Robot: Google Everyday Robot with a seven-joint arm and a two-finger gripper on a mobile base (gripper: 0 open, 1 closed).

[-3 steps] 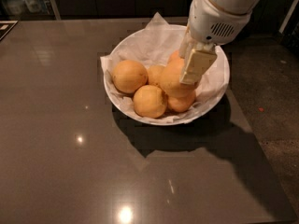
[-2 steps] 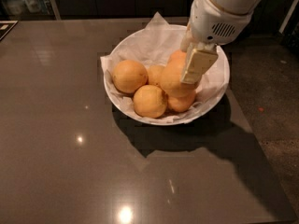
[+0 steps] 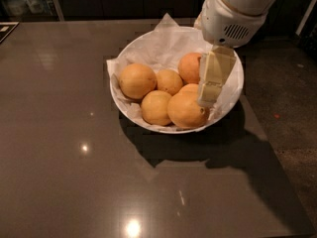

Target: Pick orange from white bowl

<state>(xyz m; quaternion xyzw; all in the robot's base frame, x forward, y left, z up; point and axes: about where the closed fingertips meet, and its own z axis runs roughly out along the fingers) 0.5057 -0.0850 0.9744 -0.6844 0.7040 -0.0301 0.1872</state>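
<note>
The white bowl (image 3: 130, 58), lined with crumpled white paper, sits on the dark table and holds several oranges. The orange (image 3: 189, 66), deeper and redder than the rest, lies at the back right of the pile. My gripper (image 3: 212, 86) reaches down from the white arm into the right side of the bowl. It is right beside that orange and just above a paler front orange (image 3: 185, 110), whose right side it partly hides. Other paler oranges lie at the left (image 3: 137, 81), the middle (image 3: 169, 81) and the front (image 3: 155, 107).
The glossy dark table (image 3: 74, 157) carries the bowl. Its right edge runs diagonally past the bowl, with speckled floor (image 3: 292, 123) beyond. The arm's white wrist housing (image 3: 233, 19) hangs over the bowl's back right rim.
My gripper has opened wider in the bowl, and the redder orange now shows beside it. The bowl has not moved.
</note>
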